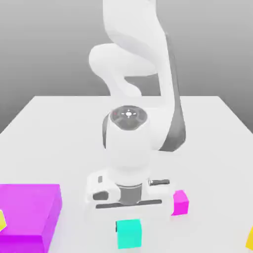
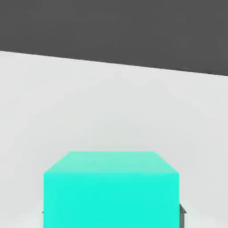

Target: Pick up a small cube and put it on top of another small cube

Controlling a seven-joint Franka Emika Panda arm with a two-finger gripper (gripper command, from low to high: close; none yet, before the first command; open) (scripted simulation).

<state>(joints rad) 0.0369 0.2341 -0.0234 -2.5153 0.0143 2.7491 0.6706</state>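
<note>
The white table (image 1: 54,123) spreads across the lower two thirds of the exterior view, under a plain grey backdrop. The white arm (image 1: 133,54) comes down from the top centre of that frame, bends, and ends in a hand bent low over the table's near edge, at lower centre. A big magenta block (image 1: 29,212) lies in the lower left corner, with a sliver of yellow just touching its left side at the frame edge. Another small cube (image 1: 250,238), amber, is cut by the frame's lower right corner, well apart from the rest. A small magenta cube (image 1: 180,201) sits right of centre, just beside the hand's right end.

The small cube (image 1: 129,233), teal, is held above the table at bottom centre of the exterior view, directly below the hand. In the hand view the same teal cube (image 2: 111,189) occupies the lower middle of the frame, with dark finger edges showing at its two lower corners. The gripper (image 1: 129,217) is clenched on this cube, one finger on either side of it.
</note>
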